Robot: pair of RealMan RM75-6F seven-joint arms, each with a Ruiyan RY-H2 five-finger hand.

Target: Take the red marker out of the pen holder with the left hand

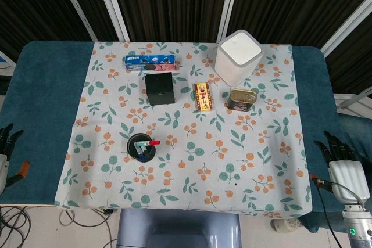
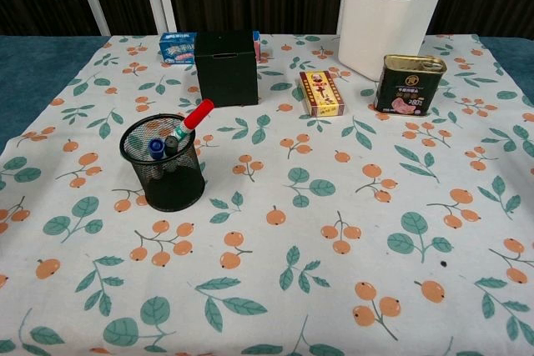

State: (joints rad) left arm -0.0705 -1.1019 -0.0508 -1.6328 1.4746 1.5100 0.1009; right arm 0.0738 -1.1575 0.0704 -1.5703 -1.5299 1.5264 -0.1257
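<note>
both robot hands empty, fingers spread: left robot hand [image 1: 6, 146], right robot hand [image 1: 340, 158].

The pen holder [image 2: 163, 164] is black wire mesh, matt. The red marker [image 2: 197, 114] in it looks like smooth plastic with a slight sheen. The tablecloth [image 2: 334, 231] is printed cloth, matt, over a dull blue fabric cover [image 1: 46, 85]. The tin [image 2: 408, 84] is glossy metal with a gold rim. The white bin [image 2: 389, 22] is smooth matt plastic. The black box [image 2: 226, 67] has a dull finish. Both hands, left [image 1: 6, 143] and right [image 1: 343, 158], show dark fingers and pale smooth casing.
</note>
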